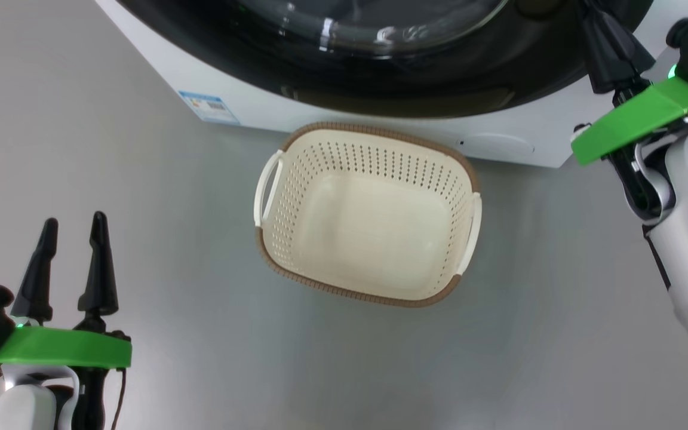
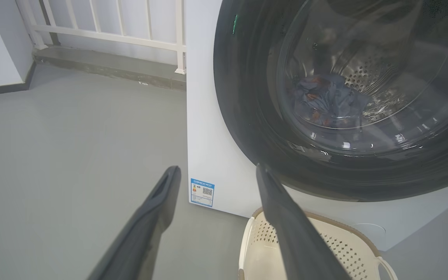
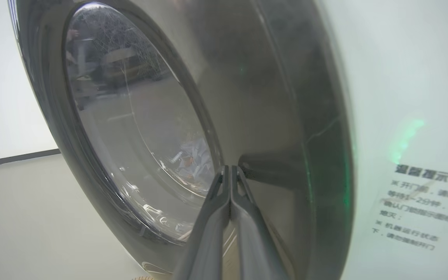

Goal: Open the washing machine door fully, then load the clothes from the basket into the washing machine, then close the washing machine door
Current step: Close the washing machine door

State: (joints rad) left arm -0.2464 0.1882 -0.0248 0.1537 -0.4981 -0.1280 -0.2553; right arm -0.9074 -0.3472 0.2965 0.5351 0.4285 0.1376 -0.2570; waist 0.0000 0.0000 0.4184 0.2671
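The left gripper [image 1: 74,218] hung low at the robot's left side, over bare floor [image 1: 141,191], with its fingers spread wide and nothing between them. It stood well apart from the basket [image 1: 374,126].

The basket sat on the floor just in front of the washing machine [image 1: 260,107], below the door. Its interior showed no garments. Risk: an arm drawn back low from the machine could have struck the brown rim or a loop handle and shoved the basket aside.

The washing machine door [image 1: 439,89] appeared to lie flush against the white front. Whether the latch had caught could not be determined. Risk: a door pushed shut without latching would spring back, leaving the last step incomplete.

The right gripper [image 3: 231,169] had its fingers pressed together, holding nothing. Its tips met the glossy black ring of the door beside a dark recess. Risk: the ring was smooth and curved, so a push through closed tips could have skidded sideways onto the glass window and lost its force.

The clothes [image 2: 327,99] lay in the drum behind the glass, in a low heap. Risk: cloth trapped at the door seal would block latching; the seal was hidden.
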